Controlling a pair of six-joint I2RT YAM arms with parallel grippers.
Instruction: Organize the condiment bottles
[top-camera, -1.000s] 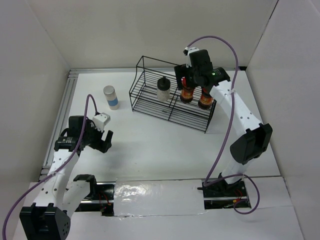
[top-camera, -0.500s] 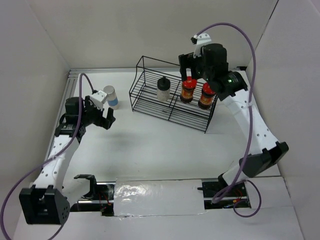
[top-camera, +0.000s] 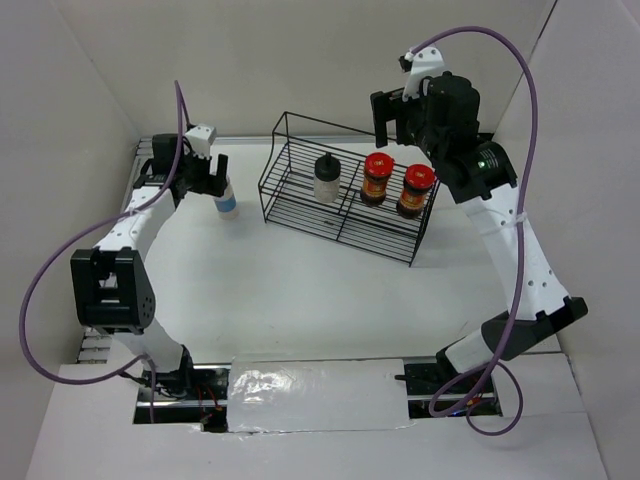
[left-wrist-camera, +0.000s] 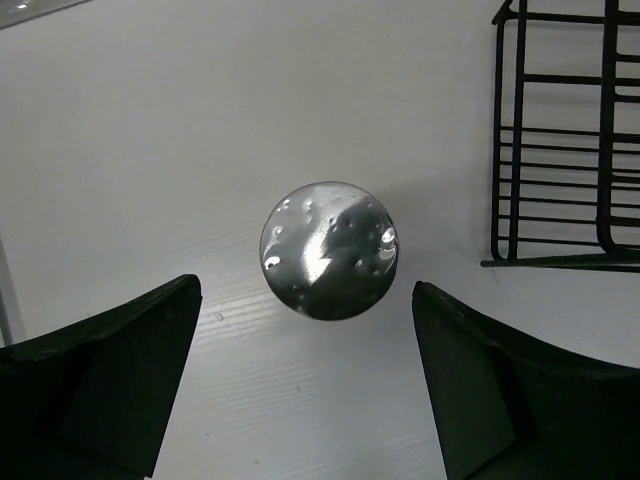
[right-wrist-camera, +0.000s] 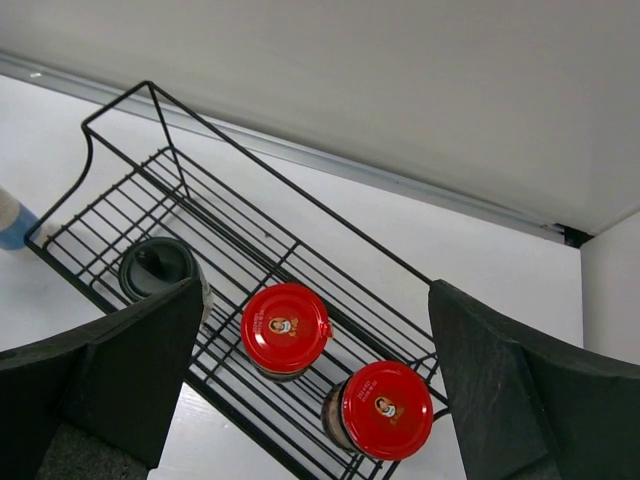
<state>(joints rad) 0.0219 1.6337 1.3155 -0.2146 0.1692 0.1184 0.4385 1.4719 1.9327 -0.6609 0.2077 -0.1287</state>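
Note:
The white jar with grey lid and blue label (top-camera: 227, 198) stands on the table left of the rack. My left gripper (top-camera: 210, 182) hovers right over it, open and empty. In the left wrist view the grey lid (left-wrist-camera: 329, 250) lies just ahead of the gripper (left-wrist-camera: 305, 400), apart from both fingers. Two red-lidded jars (top-camera: 377, 177) (top-camera: 415, 190) and the whitish bottle with black cap (top-camera: 326, 178) stand in the black wire rack (top-camera: 300, 215). My right gripper (top-camera: 395, 122) is open and empty high above them. The right wrist view shows both red lids (right-wrist-camera: 286, 328) (right-wrist-camera: 386, 410) and the black cap (right-wrist-camera: 160, 268) below the gripper (right-wrist-camera: 320, 395).
The rack's left end (left-wrist-camera: 560, 150) lies close to the right of the white jar. White walls enclose the table on the left, back and right. A metal rail (top-camera: 140, 190) runs along the table's left edge beside my left arm.
My left arm has swung from the near left to the far left, over the white jar. My right gripper has lifted up and away from the red-lidded jars.

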